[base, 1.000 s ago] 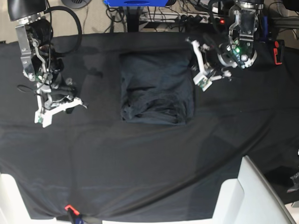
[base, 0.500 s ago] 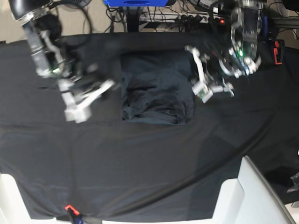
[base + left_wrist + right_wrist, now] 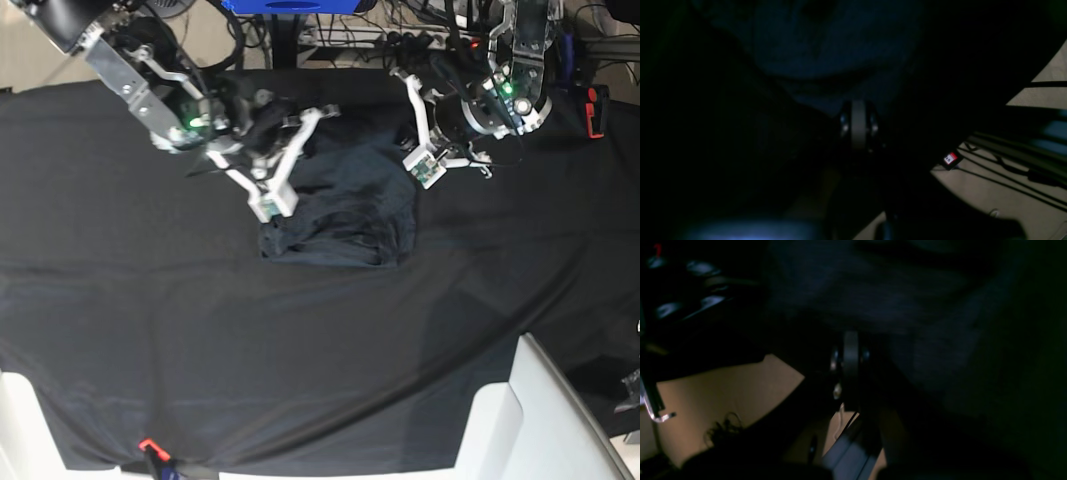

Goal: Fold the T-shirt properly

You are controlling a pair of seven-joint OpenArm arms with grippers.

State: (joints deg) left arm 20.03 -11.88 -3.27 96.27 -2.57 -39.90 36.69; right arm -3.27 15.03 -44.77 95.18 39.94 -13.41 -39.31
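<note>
Counter (image 3: 320, 350) is covered edge to edge by a black cloth (image 3: 120, 300), lightly wrinkled, hanging off the near edge.

T-shirt (image 3: 345, 205) sits on the cloth at the far-centre of the counter, folded down to a rough square block. Near edge is bunched and creased, not flat; top surface is rumpled. In the left wrist view the shirt (image 3: 826, 50) shows as a faint bluish mound against the darker cloth; in the right wrist view the shirt (image 3: 880, 290) fills the upper frame, blurred.

Right arm reaches in from the far-left corner in the base view. Right end effector (image 3: 272, 180) is over the shirt's left edge, white fingers angled down toward the fabric. Clenched. Can't tell from any view whether fabric is pinched between the fingers or it's just pressing on it; the wrist view is too dark, with the right end effector (image 3: 850, 350) showing only as a thin closed edge.

Left arm comes in from the far-right corner. Left end effector (image 3: 425, 150) is just beside the shirt's right edge, near the far right corner of the fold. Also clenched; the left end effector (image 3: 858, 125) looks empty in its wrist view, though it's dim.

White panels (image 3: 540, 420) at the near right, another at the near left corner. Small red clip (image 3: 148, 445) on the near cloth edge.
</note>
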